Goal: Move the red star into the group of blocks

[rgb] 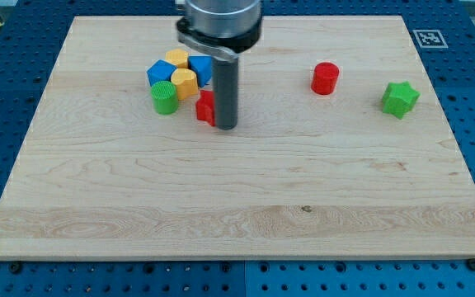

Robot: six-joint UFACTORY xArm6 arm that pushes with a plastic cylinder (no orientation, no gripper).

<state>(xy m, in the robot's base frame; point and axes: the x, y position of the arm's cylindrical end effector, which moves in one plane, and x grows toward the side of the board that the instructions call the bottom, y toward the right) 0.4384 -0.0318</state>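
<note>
The red star (205, 107) lies on the wooden board (237, 198), partly hidden behind my rod. My tip (226, 127) touches the star's right side. Just to the star's upper left is the group of blocks: a blue block (160, 73), a yellow block (177, 58), a second blue block (200, 66), a yellow block (185, 82) and a green cylinder (164, 97). The star sits a small gap from the yellow block and the green cylinder.
A red cylinder (325, 78) stands at the upper right of the board. A green star (399, 99) lies further right, near the board's right edge. The arm's grey body (219, 23) hangs over the board's top edge.
</note>
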